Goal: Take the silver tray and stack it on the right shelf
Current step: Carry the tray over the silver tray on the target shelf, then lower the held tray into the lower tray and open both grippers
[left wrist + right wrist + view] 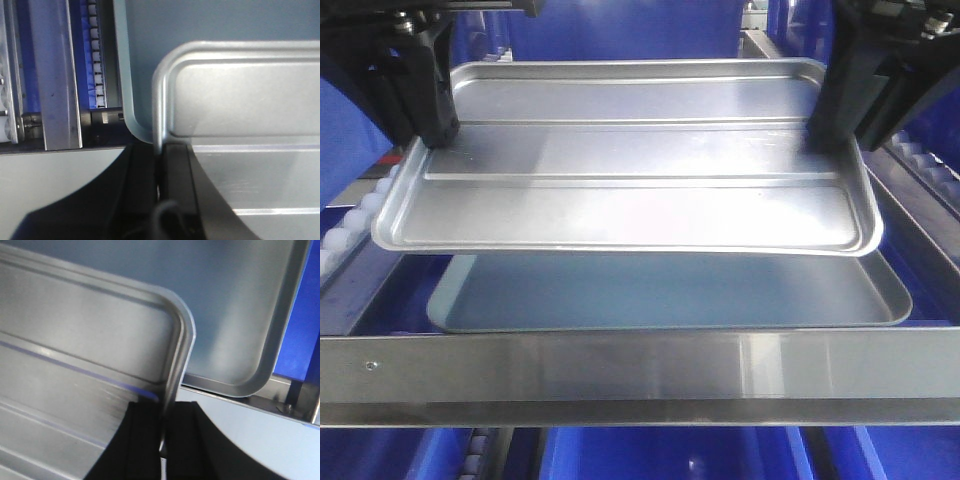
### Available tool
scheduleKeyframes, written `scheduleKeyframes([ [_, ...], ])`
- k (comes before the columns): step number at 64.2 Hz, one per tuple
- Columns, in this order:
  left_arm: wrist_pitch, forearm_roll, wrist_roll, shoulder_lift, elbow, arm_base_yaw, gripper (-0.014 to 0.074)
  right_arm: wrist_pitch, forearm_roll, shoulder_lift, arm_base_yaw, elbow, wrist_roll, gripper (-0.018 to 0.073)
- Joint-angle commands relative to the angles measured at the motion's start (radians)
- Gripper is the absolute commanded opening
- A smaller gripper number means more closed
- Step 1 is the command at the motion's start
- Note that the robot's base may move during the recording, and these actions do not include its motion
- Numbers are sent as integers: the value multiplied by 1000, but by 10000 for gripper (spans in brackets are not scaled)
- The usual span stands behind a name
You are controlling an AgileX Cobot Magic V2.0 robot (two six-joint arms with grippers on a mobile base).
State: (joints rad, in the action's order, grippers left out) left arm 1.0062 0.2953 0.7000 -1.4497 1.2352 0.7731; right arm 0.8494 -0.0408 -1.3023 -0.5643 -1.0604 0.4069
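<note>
The silver tray [630, 190], shiny with two long ridges, hangs level in the air above the shelf [640, 365]. My left gripper [438, 135] is shut on its left rim and my right gripper [830, 135] is shut on its right rim. The left wrist view shows the tray's rim [159, 100] pinched between my left gripper's [160, 155] black fingers. In the right wrist view the tray's corner [175, 340] runs down into my right gripper [164, 412], also pinched tight.
A larger, duller grey tray [670, 295] lies on the shelf directly under the held one. White rollers line the left rail [360, 215] and the right rail [920, 160]. Blue bins [670, 455] sit below the front bar.
</note>
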Motion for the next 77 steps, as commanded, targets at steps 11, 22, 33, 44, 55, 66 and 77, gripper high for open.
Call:
scheduleKeyframes([
  [11, -82, 59, -23, 36, 35, 10, -93, -120, 4, 30, -5, -41, -28, 56],
  [22, -188, 63, -30, 35, 37, -3, -93, -107, 4, 28, 8, -73, -29, 56],
  [33, -278, 61, -31, 19, 38, -41, -93, -76, 3, -8, 62, -144, -43, 56],
  [44, -345, 57, -49, -36, 40, -74, -93, -56, 3, -102, 124, -196, -83, 56],
  [55, -437, 61, -49, -130, 40, -88, -93, -64, 0, -222, 154, -206, -90, 56],
  [66, -439, 65, -49, -219, 42, -100, -93, -81, -15, -310, 155, -206, -90, 56],
  [77, -432, 50, -49, -275, 42, -130, -93, -94, -16, -339, 155, -206, -90, 60],
])
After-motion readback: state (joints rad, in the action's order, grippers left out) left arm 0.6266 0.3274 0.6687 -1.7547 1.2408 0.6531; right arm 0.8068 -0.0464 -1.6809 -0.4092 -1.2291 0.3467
